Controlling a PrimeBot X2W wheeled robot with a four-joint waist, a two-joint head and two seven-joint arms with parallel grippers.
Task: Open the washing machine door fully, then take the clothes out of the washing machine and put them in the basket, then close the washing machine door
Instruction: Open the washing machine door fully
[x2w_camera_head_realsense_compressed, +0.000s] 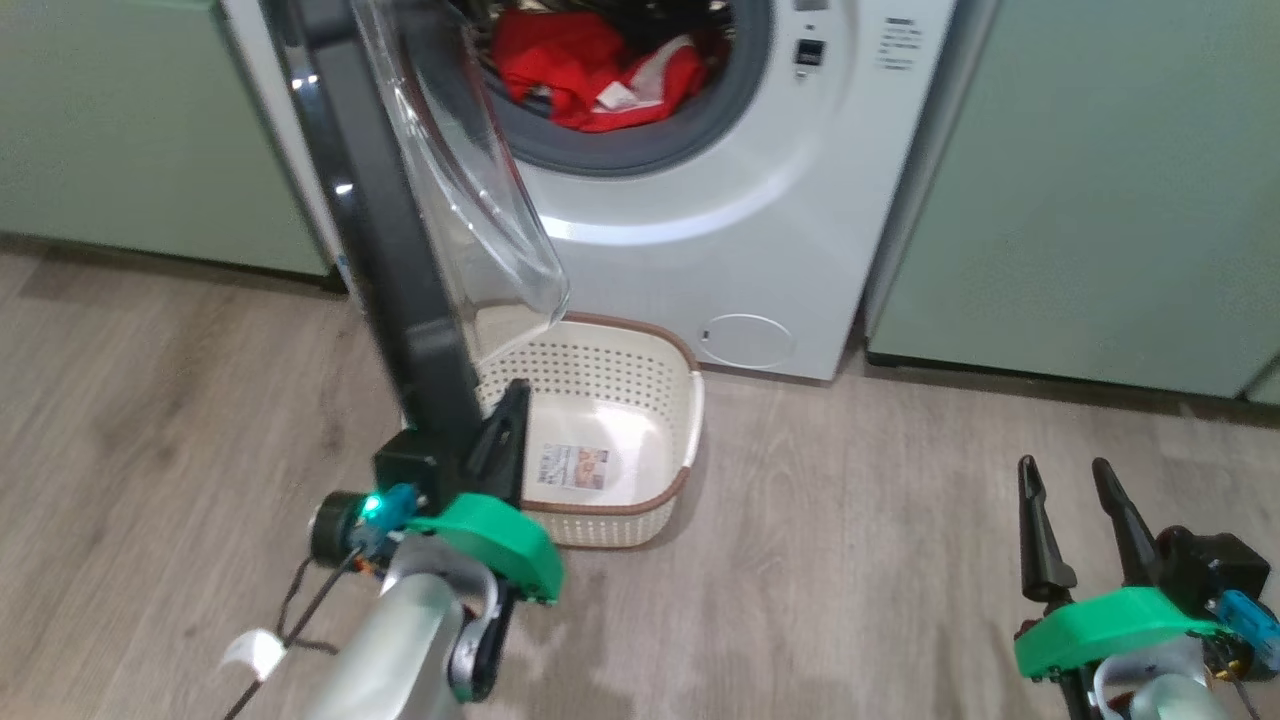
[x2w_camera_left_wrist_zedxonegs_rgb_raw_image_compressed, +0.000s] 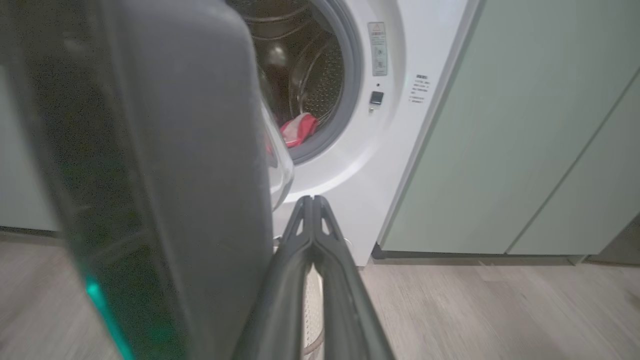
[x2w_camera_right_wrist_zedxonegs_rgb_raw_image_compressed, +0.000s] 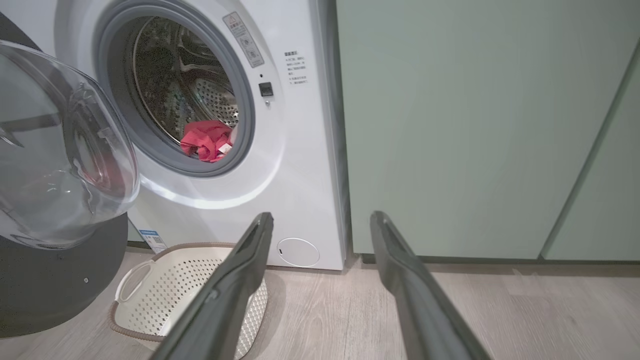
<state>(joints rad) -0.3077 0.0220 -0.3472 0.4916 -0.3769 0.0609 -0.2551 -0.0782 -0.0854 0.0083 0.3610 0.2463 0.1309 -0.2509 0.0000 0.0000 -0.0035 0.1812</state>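
Washing machine door stands open by the basket. The left gripper, shut and empty, sits against its black rim. The right gripper hangs wide open, empty. Red clothes lie in the drum.

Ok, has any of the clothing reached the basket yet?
No: the basket holds just its bottom label, and the red clothes lie inside the washing machine.

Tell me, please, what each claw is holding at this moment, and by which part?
Nothing is held. The left claw is shut on nothing, beside the black rim of the washing machine door; the right claw stands open and empty.
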